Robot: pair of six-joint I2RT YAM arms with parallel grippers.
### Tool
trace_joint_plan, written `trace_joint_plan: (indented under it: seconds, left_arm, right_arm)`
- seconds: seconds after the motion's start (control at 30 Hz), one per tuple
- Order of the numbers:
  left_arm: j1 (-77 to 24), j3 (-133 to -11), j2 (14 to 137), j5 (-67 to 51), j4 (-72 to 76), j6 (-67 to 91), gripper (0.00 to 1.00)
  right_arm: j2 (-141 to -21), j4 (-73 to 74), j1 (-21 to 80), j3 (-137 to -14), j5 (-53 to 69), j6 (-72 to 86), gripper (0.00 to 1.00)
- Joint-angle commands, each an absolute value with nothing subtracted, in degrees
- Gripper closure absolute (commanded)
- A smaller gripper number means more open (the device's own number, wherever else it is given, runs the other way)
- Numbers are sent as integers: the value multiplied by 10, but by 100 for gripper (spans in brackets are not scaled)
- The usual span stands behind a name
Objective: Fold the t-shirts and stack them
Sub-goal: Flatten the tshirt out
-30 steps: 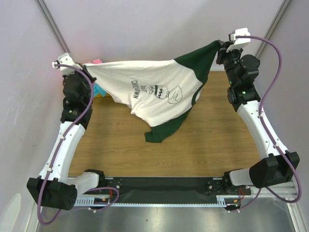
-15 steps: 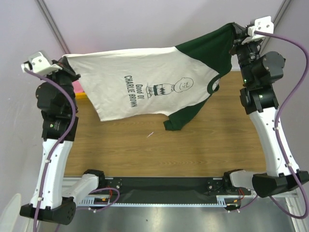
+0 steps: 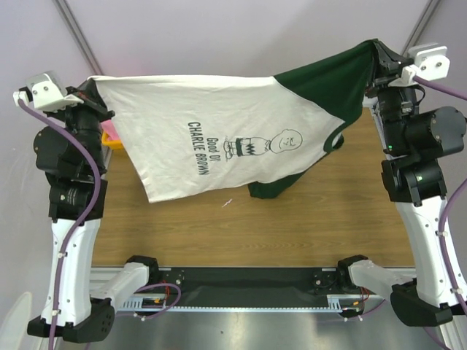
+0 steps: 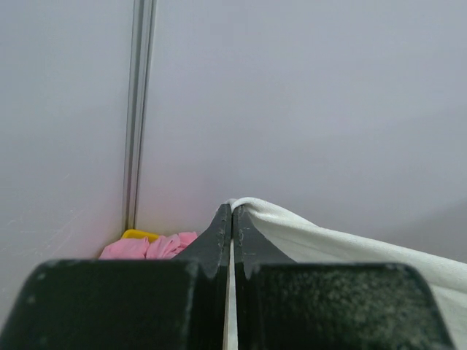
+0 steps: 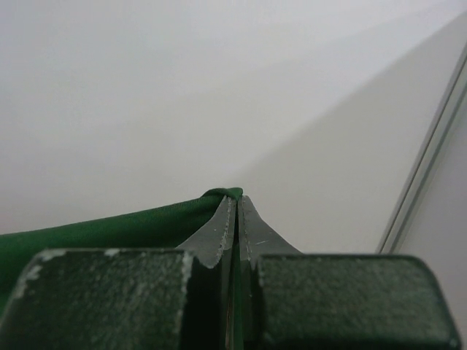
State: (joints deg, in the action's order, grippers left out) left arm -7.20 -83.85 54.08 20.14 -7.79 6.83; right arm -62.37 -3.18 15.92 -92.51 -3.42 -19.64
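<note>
**Charlie Brown shirt held stretched between two raised arms**

A white t-shirt (image 3: 211,138) with a black "Good Ol' Charlie Brown" print hung spread wide in the air above a wooden table (image 3: 306,226), held up by both robot arms. The left gripper (image 3: 89,86) was pressed together on a white corner of the cloth at the far left. In its wrist view the two dark fingers (image 4: 219,226) met with only a sliver of white fabric between them. The right gripper (image 3: 379,57) was likewise pinched tight on the dark green sleeve (image 3: 328,80) at the far right. In that wrist view, green cloth folded over its fingertips.

The shirt's top edge ran nearly straight from one gripper to the other, close along the back wall (image 3: 241,36). Its left edge slanted down and inward to a loose lower corner. The bottom edge rose toward the right, where a second green sleeve (image 3: 273,188) drooped. I could not tell whether that sleeve touched the table.

Bare wood showed across the near half of the table, between the hanging cloth and the arm bases. In the far left corner, past the left gripper, a pink shirt (image 4: 149,246) lay bunched against a yellow tray (image 4: 135,234), at the foot of an upright metal post (image 4: 139,109). Both arms stood out at the table's side edges, and the shirt filled the span between them.
</note>
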Motion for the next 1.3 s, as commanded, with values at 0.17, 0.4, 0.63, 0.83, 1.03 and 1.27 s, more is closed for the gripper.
trace_joint_plan:
  seconds: [0.17, 0.4, 0.63, 0.83, 1.03, 1.27]
  left_arm:
    - [-65, -889, 519, 143, -112, 80, 100]
    - [-65, -911, 482, 81, -177, 116, 100]
    - [-66, -940, 432, 19, -232, 160, 100]
    - [-66, -976, 432, -40, -250, 191, 100]
    - [-66, -951, 475, -24, -250, 191, 100]
    - [-67, -876, 566, 23, -204, 185, 100]
  right_arm:
    - [-572, -3, 170, -961, -82, -218, 100]
    - [-521, 89, 171, -990, -93, -200, 100]
    - [-470, 158, 144, -1014, -85, -168, 100]
    - [-438, 217, 58, -1051, -43, -141, 100]
    - [-440, 223, -40, -1035, -18, -102, 100]
    - [-506, 187, -41, -952, -75, -98, 100]
